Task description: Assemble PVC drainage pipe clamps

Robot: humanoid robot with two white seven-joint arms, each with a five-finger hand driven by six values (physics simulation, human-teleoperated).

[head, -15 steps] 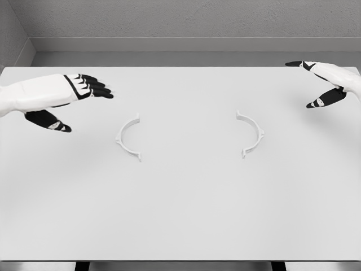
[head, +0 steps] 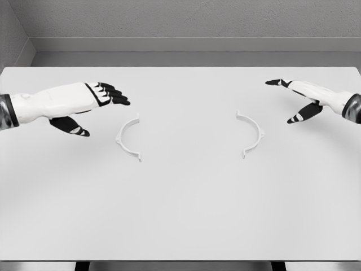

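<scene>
Grey walls, plain white worktop [head: 180, 214] filling the view. Left robot hand [head: 93, 104] at nine o'clock, fingers extended and loose, thumb dropped below, grasping nothing; it hangs just up-left of the left clamp half [head: 127, 139]. Right robot hand [head: 298, 99] at three o'clock, likewise released and empty, up-right of the right clamp half [head: 251, 134]. The two half-rings lie flat near centre, well apart, open sides facing each other. Step, by my reading: the reach before the grasp. Next calls for each hand to descend and pinch a thin arc cleanly.
</scene>
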